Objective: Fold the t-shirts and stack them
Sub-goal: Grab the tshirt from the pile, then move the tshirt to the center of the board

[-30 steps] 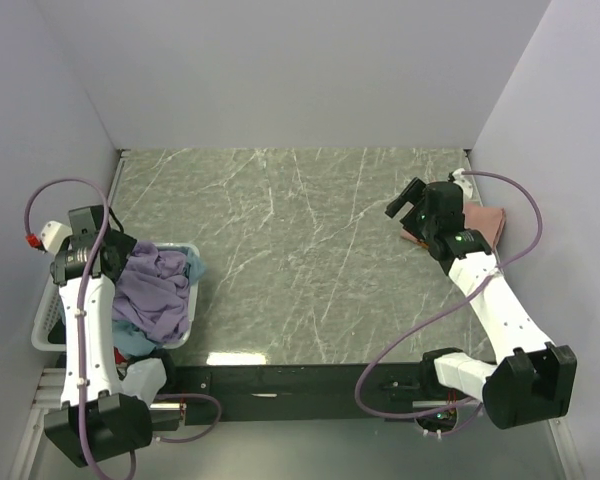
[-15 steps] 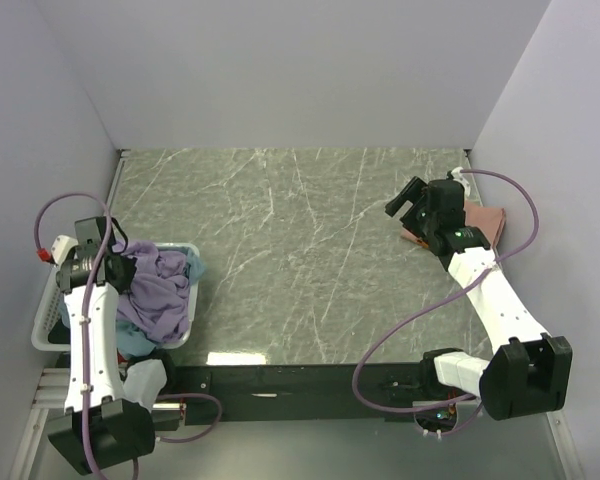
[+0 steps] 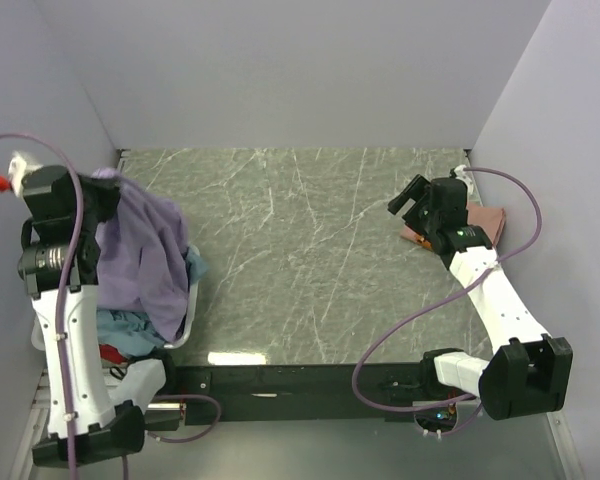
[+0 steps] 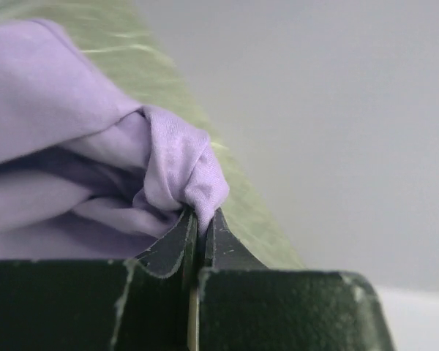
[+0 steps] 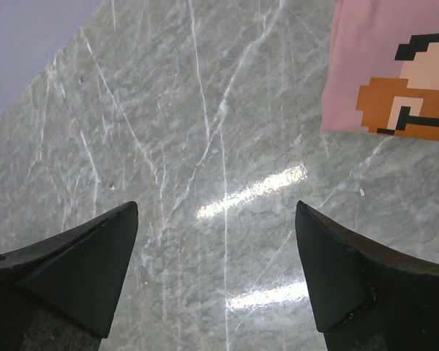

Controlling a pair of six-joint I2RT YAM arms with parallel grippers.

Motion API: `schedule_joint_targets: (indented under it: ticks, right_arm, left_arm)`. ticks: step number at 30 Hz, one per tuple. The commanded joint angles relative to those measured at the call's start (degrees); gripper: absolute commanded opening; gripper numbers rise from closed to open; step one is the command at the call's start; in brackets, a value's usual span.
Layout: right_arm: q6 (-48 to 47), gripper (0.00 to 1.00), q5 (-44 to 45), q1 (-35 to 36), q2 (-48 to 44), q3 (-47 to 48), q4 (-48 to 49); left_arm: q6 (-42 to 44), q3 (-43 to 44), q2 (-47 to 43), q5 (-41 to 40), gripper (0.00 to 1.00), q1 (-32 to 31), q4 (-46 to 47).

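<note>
Left gripper [image 4: 201, 219] clenched on a bunched fold of the lavender t-shirt [image 3: 140, 250], which hangs below it, right gripper [image 5: 216, 208] spread wide, holding nothing, over the surface [image 5: 168, 110], pink t-shirt [image 5: 373, 51] lying flat just to its right.

Purple shirt [image 3: 145, 262]: plain lavender, unfolded; one bunched corner was pinched between the closed left fingers [image 4: 170, 250], and the rest hung in loose folds at the left.
Pink shirt [image 3: 487, 219]: lay folded flat on the surface [image 3: 300, 260], far right, showing a blocky pixel-face print.
Teal shirt [image 3: 125, 328]: lay crumpled under the purple hem.
Red shirt [image 3: 111, 352]: only a sliver showed, beneath the teal.
</note>
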Motion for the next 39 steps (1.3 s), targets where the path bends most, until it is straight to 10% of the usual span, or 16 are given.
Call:
schedule_joint_targets:
  ticks: [1, 8, 13, 22, 25, 26, 39]
  right_arm:
    - [-0.62, 0.93, 0.89, -0.53, -0.51, 3.37, 0.96]
    - [-0.97, 0.93, 0.89, -0.61, -1.74, 4.87, 0.26]
    - [-1.67, 0.93, 2.03, -0.61, -4.46, 4.87, -1.06]
    - [-2.03, 0.93, 4.84, -0.7, -9.83, 1.88, -3.61]
    - [-2.03, 0.93, 4.75, -0.7, -10.44, 1.27, -4.66]
    - [-2.2, 0.93, 4.75, -0.7, -10.53, 1.09, -4.93]
    - [-4.66, 0.92, -3.15, -0.7, -7.11, -6.02, -6.78]
  left_arm:
    - [1.34, 6.61, 4.98, 8.16, 0.01, -6.8, 15.38]
    - [7.05, 33.64, 27.72, 14.84, 0.01, -30.69, 21.11]
    - [6.45, 45.56, 35.76, 16.42, 0.01, -35.56, 22.77]
    - [3.89, 25.37, 30.75, 14.32, 0.04, -36.0, 25.43]
    - [5.29, 18.07, 31.28, 11.86, 0.48, -36.09, 20.34]
    - [6.16, 15.01, 32.32, 11.51, 0.8, -36.09, 17.01]
    - [14.43, 4.86, 37.51, 10.54, 0.84, -45.39, 9.6]
